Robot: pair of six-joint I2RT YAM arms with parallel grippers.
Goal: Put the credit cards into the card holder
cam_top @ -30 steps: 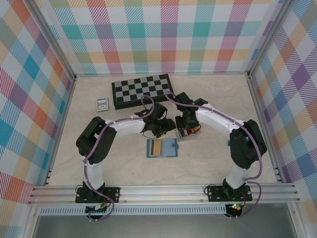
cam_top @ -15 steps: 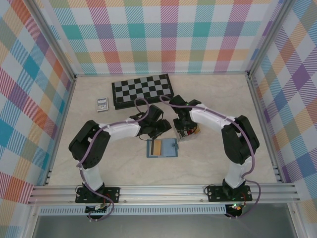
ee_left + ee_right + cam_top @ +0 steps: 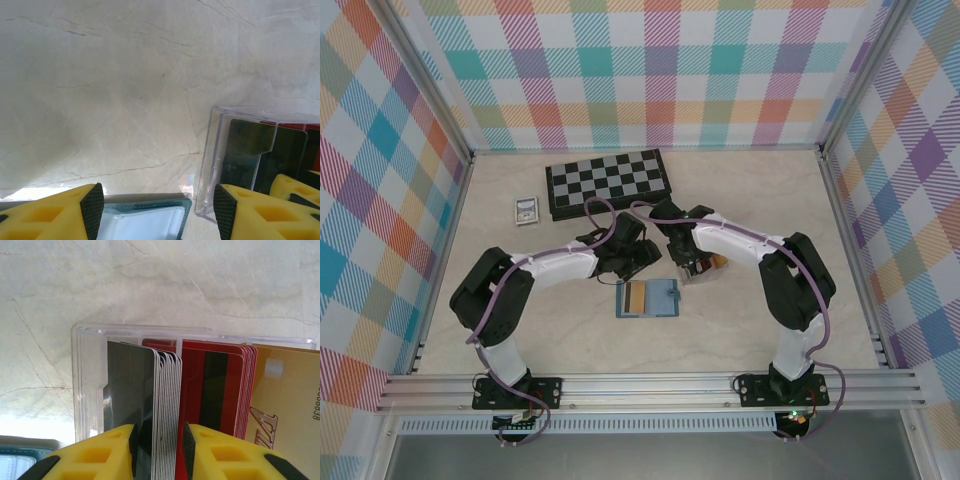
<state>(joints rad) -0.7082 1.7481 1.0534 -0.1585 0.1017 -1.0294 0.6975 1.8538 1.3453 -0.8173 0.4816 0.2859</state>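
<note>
The teal card holder [image 3: 660, 298] lies open on the table with an orange-tan card [image 3: 635, 297] in it; its corner [image 3: 145, 220] also appears in the left wrist view. A clear box [image 3: 705, 268] holds upright credit cards: a dark stack [image 3: 130, 385], a red stack [image 3: 220, 385] and an orange-tan one [image 3: 285, 390]. My right gripper [image 3: 160, 445] reaches into the box, its pads still apart on either side of the dark stack's edge. My left gripper [image 3: 157, 210] stands open with nothing held, above the holder's corner and beside the box [image 3: 240, 160].
A black-and-white chessboard [image 3: 608, 182] lies at the back, a small silver-framed rectangle [image 3: 527, 209] to its left. Metal rails and checked walls enclose the table. Both wrists crowd together just behind the holder.
Both wrists have shifted a little to the left and their elbows have sunk lower. The card holder and clear box have not moved.
</note>
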